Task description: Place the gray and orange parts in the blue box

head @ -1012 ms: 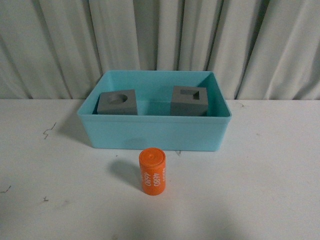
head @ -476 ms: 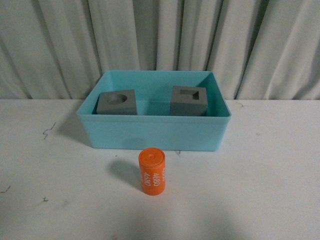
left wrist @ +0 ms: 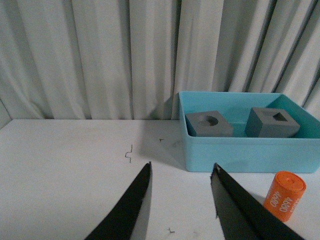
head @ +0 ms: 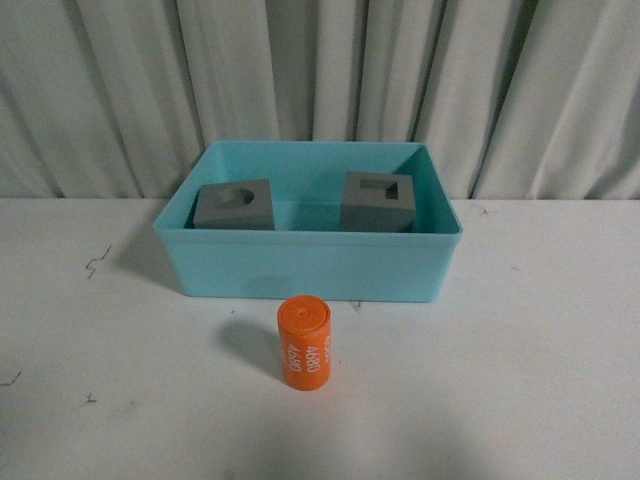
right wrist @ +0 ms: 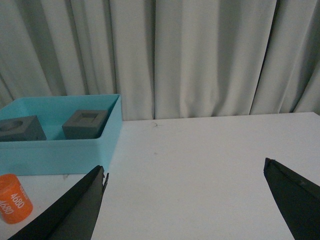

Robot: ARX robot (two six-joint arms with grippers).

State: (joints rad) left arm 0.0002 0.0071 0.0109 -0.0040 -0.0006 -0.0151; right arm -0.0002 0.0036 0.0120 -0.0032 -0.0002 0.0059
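The blue box (head: pixel 310 265) stands at the back middle of the white table. Inside it rest two gray cubes: one with a round recess (head: pixel 235 204) on the left, one with a rectangular recess (head: pixel 378 201) on the right. The orange cylinder (head: pixel 304 342) with white digits stands on the table just in front of the box. Neither arm shows in the front view. My left gripper (left wrist: pixel 182 167) is open over bare table, with the orange cylinder (left wrist: pixel 284 195) beside one finger. My right gripper (right wrist: pixel 185 167) is open wide, empty, to the right of the box (right wrist: pixel 60 150) and the cylinder (right wrist: pixel 13 198).
A pleated gray curtain (head: pixel 320 80) hangs right behind the table. Small dark scuff marks (head: pixel 97 262) dot the tabletop on the left.
Nothing has moved.
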